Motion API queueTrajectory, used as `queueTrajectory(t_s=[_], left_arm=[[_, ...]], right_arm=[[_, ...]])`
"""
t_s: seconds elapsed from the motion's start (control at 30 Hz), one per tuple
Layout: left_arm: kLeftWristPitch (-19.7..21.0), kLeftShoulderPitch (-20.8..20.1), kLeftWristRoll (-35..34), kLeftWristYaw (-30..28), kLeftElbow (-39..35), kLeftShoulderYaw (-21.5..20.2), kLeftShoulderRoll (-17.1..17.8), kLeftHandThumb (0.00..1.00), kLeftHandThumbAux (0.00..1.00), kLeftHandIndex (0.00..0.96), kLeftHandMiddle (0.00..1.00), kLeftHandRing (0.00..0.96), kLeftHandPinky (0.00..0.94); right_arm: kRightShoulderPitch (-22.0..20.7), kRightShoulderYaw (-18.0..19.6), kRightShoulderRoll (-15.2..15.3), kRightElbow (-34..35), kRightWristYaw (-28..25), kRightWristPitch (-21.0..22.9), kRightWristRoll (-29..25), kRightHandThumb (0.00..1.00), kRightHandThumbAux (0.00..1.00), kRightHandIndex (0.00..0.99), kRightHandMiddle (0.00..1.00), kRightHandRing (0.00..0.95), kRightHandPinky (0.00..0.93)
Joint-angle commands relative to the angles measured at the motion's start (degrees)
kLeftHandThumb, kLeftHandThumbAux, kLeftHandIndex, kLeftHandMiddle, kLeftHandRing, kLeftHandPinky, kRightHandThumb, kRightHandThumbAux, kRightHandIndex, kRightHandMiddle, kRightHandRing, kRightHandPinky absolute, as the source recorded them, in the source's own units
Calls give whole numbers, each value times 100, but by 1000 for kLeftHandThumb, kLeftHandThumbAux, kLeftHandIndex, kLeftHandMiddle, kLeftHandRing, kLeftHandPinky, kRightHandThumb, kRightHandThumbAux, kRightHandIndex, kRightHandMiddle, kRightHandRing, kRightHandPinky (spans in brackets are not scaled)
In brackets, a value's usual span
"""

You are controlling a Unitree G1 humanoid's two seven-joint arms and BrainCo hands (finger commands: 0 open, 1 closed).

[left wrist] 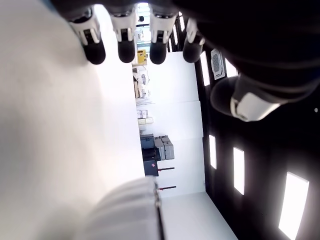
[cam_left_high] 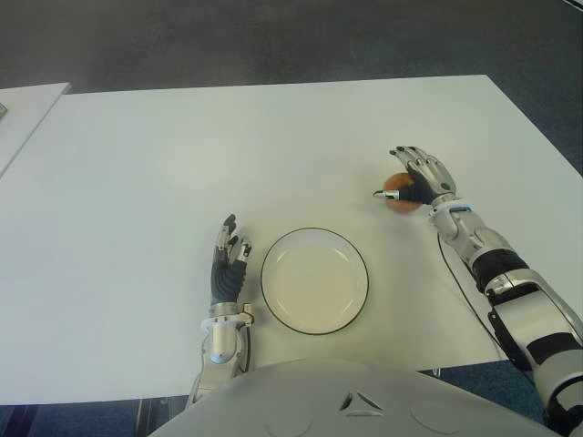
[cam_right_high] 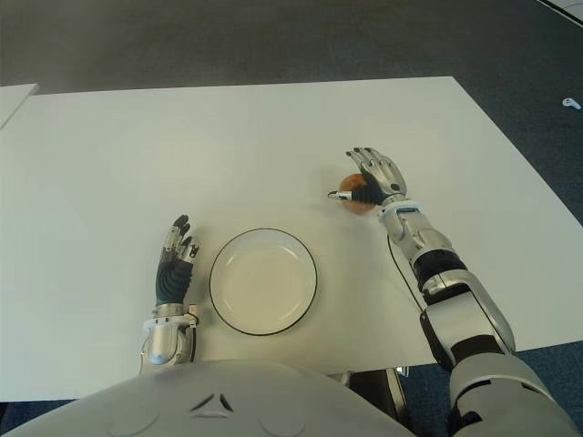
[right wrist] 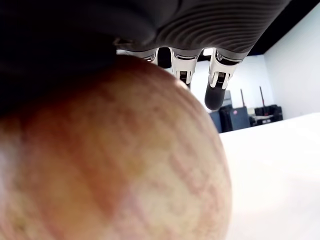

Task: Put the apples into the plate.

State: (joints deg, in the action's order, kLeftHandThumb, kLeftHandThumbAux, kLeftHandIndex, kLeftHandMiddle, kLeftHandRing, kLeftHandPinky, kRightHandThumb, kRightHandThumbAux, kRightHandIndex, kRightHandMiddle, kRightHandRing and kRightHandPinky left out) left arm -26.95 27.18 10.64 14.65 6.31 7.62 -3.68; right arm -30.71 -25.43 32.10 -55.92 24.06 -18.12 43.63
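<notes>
White table (cam_left_high: 273, 137), right hand (cam_left_high: 417, 182) over apple (cam_left_high: 397, 196)

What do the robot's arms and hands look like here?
Both hands, left hand and right hand, have dark palms and fingers with silver-grey segments. The wrists are silver. The right forearm is silver with black bands, and a thin black cable runs along it.

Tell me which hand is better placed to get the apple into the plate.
Right. The right hand is already over the apple, right of the plate. The left hand shows open left of the plate.
</notes>
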Motion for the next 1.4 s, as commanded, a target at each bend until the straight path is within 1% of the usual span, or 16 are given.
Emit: queueTrajectory(t_s=[0.03,0.3,0.5,0.97,1.07,1.23,1.4], left_arm=[[191,146,10,-75,12,-2,8,66,431,0,0,0,0],[225,146,-4,-107,-16,-28,46,68,441,0,0,0,0],[190,147,43,-119,-27,-20,109,63,444,0,0,0,0],[243,190,24,-201,-117,0,125,56,450,0,0,0,0],[264,197,18,-208,-147,14,97,56,441,0,0,0,0],[250,209,-25,-234,-178,28,68,58,434,0,0,0,0],[240,231,-47,-273,-218,40,58,54,437,0,0,0,0]], right_arm=[[296,-279,-240,-583,-155,131,115,212,344,0,0,0,0],[102,-415,-345,-1048,-66,108,92,212,353,0,0,0,0],[28,-476,-380,-1231,-55,44,51,211,359,0,0,0,0],[-48,-583,-377,-1365,-38,-59,5,208,372,0,0,0,0],[-63,-599,-367,-1369,-28,-92,-14,222,389,0,0,0,0],[-78,-615,-365,-1375,6,-91,-21,248,415,0,15,3,26],[-81,-662,-363,-1377,58,-61,12,282,440,8,45,32,42]])
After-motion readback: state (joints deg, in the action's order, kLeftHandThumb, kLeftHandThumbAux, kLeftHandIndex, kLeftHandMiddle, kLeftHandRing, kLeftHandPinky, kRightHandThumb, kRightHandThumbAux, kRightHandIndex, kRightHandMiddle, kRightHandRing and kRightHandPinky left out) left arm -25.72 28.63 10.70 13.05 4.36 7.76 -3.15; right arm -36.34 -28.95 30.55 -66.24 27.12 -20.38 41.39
